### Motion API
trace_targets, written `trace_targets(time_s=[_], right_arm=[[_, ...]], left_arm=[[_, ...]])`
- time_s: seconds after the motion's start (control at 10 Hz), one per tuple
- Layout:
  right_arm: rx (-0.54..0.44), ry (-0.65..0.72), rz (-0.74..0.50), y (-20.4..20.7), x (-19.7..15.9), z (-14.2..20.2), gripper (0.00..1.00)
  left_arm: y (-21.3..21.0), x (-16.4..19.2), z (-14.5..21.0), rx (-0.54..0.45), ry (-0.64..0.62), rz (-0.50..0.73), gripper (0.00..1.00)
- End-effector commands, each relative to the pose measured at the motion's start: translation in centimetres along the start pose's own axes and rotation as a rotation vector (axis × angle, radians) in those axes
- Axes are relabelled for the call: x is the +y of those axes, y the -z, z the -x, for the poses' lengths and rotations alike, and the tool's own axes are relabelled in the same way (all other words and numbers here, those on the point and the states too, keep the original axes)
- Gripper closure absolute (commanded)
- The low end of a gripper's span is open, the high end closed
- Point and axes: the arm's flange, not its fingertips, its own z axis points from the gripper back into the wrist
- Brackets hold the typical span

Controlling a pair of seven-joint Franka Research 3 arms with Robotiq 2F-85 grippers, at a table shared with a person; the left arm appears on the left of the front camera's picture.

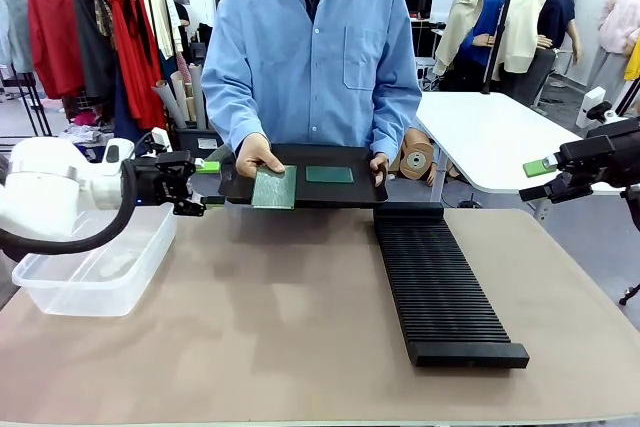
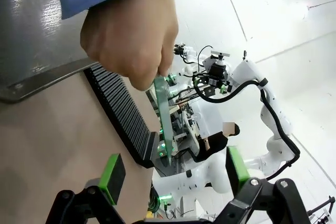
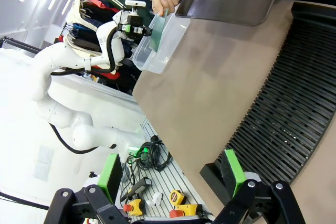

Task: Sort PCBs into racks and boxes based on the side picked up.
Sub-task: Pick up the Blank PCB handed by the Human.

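While the thin pale grey-green circuit board (image 1: 274, 188) is held out by a hand (image 1: 258, 155), the black, green-padded left gripper (image 1: 207, 183), jaws apart at its nine o'clock, is best centred edge-on; right gripper (image 1: 537, 179) likewise apart.

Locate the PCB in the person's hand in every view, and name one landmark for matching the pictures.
Front view: PCB left of centre, tilted over the tray's front edge, under the hand.
Left wrist view: PCB at centre, nearly edge-on, hanging from the hand.
Right wrist view: PCB upper left of centre, above the clear tub.
Shared landmark: the black slotted rack.
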Motion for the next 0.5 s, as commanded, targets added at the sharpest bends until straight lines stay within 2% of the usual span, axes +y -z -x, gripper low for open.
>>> trace_targets(time_s=[0.0, 0.4], right_arm=[[-0.004, 0.004, -0.006, 0.0, 0.2, -0.2, 0.00], [-0.004, 0.004, -0.006, 0.0, 0.2, -0.2, 0.00]], left_arm=[[2.3, 0.5, -0.4, -0.006, 0.035, 0.008, 0.00], [5.6, 1.2, 0.5, -0.023, 0.078, 0.008, 0.00]])
